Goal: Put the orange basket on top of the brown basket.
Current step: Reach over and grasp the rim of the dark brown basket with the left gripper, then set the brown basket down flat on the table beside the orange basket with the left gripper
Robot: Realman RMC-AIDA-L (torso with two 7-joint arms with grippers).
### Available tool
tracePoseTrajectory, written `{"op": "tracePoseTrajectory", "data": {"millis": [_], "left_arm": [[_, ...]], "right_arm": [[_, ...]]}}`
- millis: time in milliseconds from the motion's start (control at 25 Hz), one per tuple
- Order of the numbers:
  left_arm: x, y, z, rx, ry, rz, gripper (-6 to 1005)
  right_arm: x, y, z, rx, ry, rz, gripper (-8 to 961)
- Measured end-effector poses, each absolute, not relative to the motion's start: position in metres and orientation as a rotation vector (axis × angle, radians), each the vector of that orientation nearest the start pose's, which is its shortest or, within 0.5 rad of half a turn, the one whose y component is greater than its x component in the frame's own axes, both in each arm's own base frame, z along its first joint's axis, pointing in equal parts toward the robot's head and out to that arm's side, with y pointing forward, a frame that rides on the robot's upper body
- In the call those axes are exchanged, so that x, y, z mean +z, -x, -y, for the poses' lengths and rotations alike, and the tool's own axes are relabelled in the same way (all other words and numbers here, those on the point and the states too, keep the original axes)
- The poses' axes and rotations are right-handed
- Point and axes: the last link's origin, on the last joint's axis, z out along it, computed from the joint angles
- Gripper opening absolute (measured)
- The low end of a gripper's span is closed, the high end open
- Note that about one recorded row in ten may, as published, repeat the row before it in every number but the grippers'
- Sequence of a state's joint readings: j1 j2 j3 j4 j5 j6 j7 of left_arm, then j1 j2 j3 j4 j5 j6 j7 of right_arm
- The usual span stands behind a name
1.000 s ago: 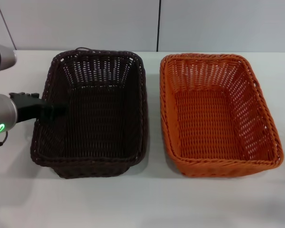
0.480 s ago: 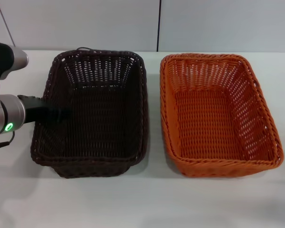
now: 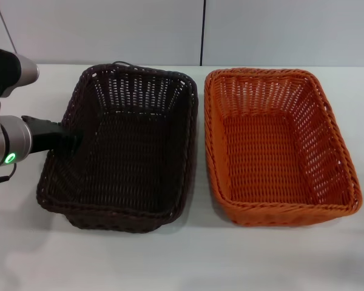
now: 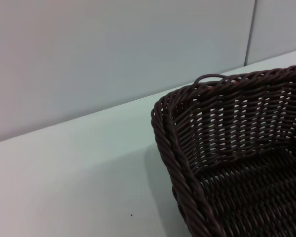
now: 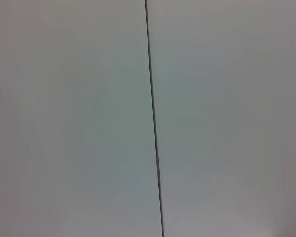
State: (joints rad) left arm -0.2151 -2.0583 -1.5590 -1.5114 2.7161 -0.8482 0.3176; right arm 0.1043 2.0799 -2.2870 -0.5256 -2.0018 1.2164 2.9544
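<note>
I'd grab the orange basket point(image 3: 279, 145) by its braided rim, light but stiff; left gripper point(image 3: 70, 140) at the brown basket point(image 3: 124, 148) rim, can't tell its finger state.

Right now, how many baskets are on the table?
2. The dark brown woven rectangular basket sits on the robot's left, the bright orange woven rectangular basket on its right. None looks hidden.

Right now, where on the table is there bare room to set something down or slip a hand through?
Free: the white table strip in front of both baskets, and the band behind them up to the wall. Crowded: only a thin gap separates the dark brown woven wicker basket from the bright orange woven wicker basket. The left gripper sits at the brown basket's left rim.
</note>
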Motion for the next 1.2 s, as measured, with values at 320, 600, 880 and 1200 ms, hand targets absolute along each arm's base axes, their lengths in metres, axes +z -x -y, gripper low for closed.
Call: {"op": "tracePoseTrajectory", "data": {"millis": [320, 600, 880, 1200], "left_arm": [[0.029, 0.238, -0.360, 0.094, 2.076, 0.848, 298], [0.039, 0.237, -0.360, 0.132, 2.136, 0.773, 241], [0.059, 0.232, -0.356, 0.146, 2.272, 0.604, 240], [0.080, 0.220, -0.356, 0.125, 2.420, 0.406, 229]], "right_arm": [[-0.002, -0.358, -0.254, 0.589, 1.212, -0.652, 820], [-0.003, -0.357, -0.254, 0.591, 1.210, -0.655, 820], [-0.002, -0.356, -0.254, 0.599, 1.205, -0.653, 820], [-0.002, -0.354, -0.255, 0.611, 1.203, -0.653, 820]]}}
